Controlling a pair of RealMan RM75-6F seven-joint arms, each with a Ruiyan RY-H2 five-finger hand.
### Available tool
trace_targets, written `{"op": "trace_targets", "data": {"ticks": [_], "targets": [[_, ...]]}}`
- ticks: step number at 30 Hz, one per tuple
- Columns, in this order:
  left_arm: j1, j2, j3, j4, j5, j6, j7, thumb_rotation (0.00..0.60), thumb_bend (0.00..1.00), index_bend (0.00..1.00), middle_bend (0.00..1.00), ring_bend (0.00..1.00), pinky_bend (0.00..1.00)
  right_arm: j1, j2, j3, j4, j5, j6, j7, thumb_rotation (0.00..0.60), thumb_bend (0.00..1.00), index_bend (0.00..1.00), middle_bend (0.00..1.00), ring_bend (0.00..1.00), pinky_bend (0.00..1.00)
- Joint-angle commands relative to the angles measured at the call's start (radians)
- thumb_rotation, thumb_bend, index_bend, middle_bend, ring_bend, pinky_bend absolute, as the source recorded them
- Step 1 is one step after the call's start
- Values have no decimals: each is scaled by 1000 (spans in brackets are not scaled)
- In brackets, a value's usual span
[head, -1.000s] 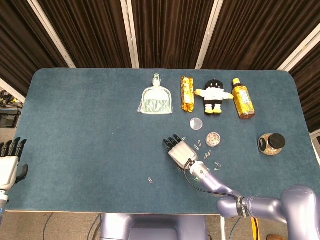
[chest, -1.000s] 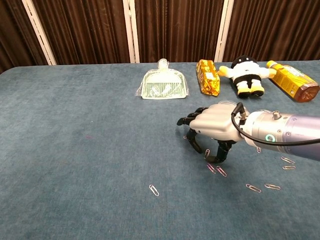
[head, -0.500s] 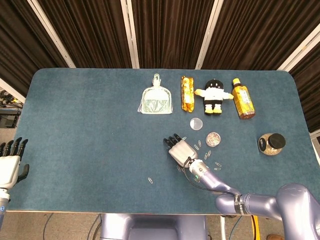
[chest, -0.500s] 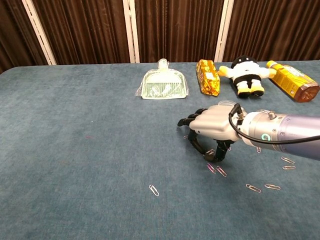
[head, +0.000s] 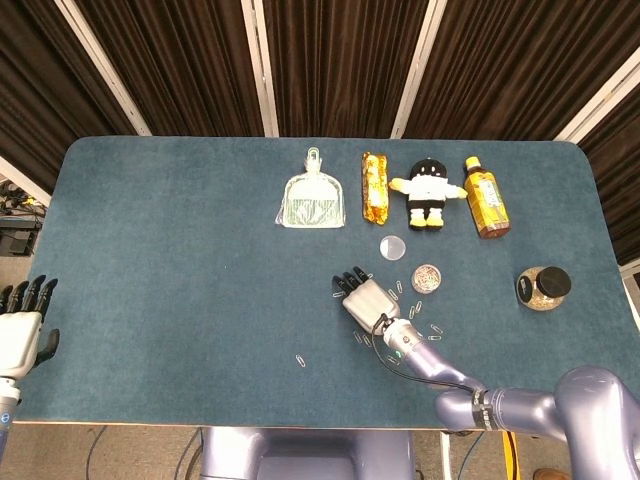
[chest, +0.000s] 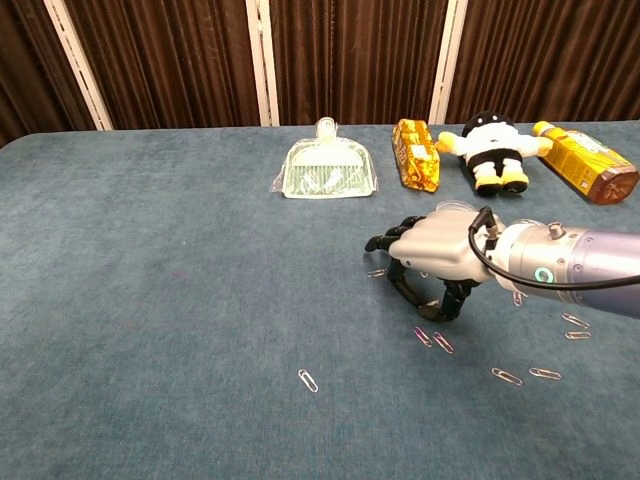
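Chest view shows the right hand (chest: 437, 258) palm-down over scattered paper clips (chest: 433, 341) near the table's (chest: 150, 300) middle, fingers curled toward the thumb; whether it pinches one I cannot tell. Clips look light, stiff, thin and flat, probably best nipped at an edge. Left hand (head: 20, 325) hangs spread, holding nothing.

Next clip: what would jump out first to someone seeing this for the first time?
The right hand, fingers curled down over paper clips scattered on the blue table, just right of centre. Behind it, a row along the far edge: dustpan, yellow snack pack, plush toy and tea bottle. The left hand sits off the table's left edge.
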Motion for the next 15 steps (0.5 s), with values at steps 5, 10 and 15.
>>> {"op": "trace_targets", "data": {"ticks": [5, 10, 15], "targets": [[0, 1, 3, -4, 6, 3, 0, 600, 492, 0, 0, 0, 0, -3, 10, -5, -14, 8, 15, -9, 600, 417, 589, 0, 0, 0], [0, 2, 5, -6, 10, 4, -2, 600, 492, 0, 0, 0, 0, -4, 20, -8, -27, 18, 25, -17, 600, 452, 605, 0, 0, 0], [1, 3, 8, -11, 22, 10, -4, 600, 492, 0, 0, 0, 0, -11, 40, -13, -59, 31, 52, -35, 600, 459, 613, 0, 0, 0]]}}
